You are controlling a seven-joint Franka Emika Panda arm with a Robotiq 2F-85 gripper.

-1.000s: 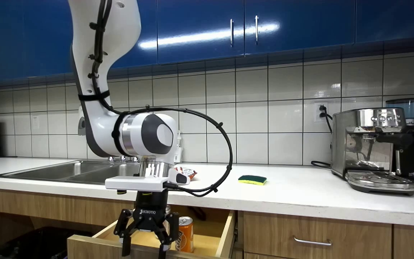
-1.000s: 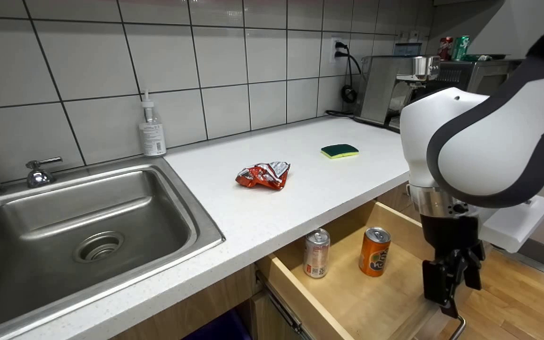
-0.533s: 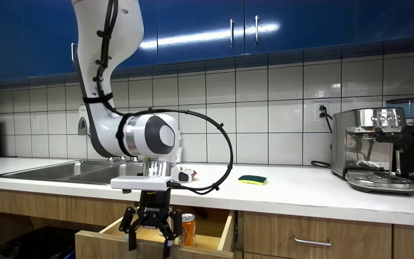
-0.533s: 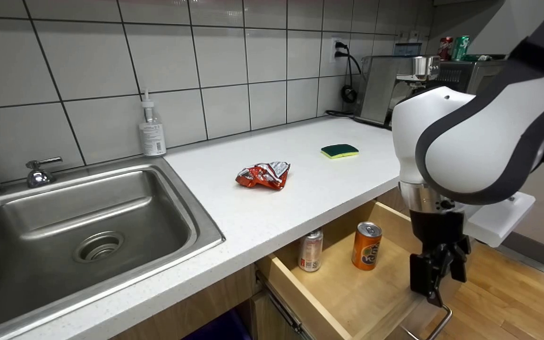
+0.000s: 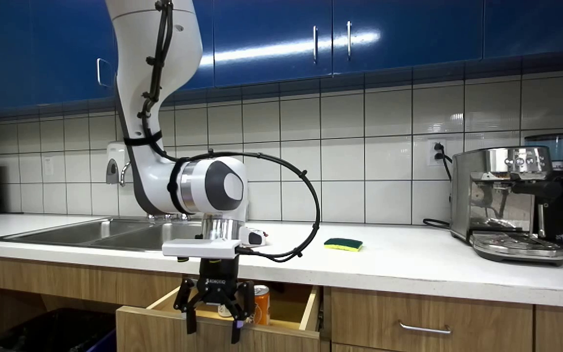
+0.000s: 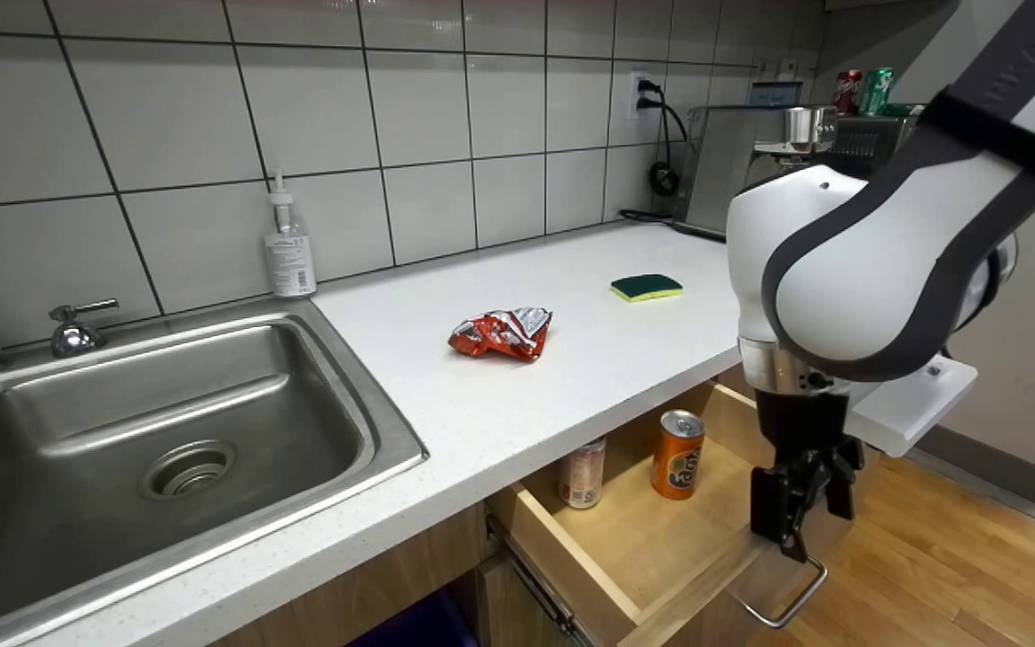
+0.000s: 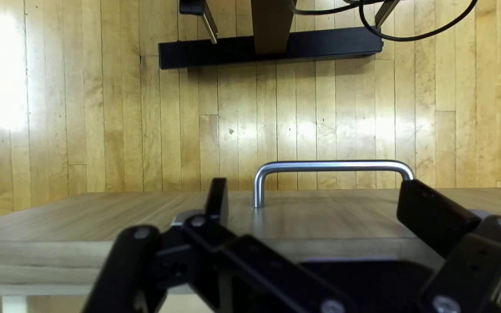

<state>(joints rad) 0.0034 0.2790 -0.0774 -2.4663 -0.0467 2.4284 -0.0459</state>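
Observation:
My gripper [image 5: 213,330] is open and empty, pointing down at the outer face of a pulled-out wooden drawer [image 5: 281,341]. It also shows by the drawer front in an exterior view [image 6: 807,526]. In the wrist view its fingers [image 7: 218,200] stand wide apart over the drawer front [image 7: 328,215]. The metal drawer handle [image 7: 333,166] lies between and beyond them, its right end partly hidden by a finger. I cannot tell whether the fingers touch the drawer front. Inside the drawer stand an orange can [image 6: 679,454] and a pale can [image 6: 583,476], partly hidden under the counter edge.
On the white counter [image 6: 392,395] lie a red crumpled wrapper [image 6: 501,334] and a green-yellow sponge [image 6: 646,288]. A sink [image 6: 212,359], a soap bottle [image 6: 290,261] and a coffee machine [image 5: 501,195] are around. A black bin [image 5: 56,327] stands under the counter.
The drawer has slid inward toward the cabinet, carrying both cans. The pale can has gone further under the counter edge. My gripper has moved the same way, staying open.

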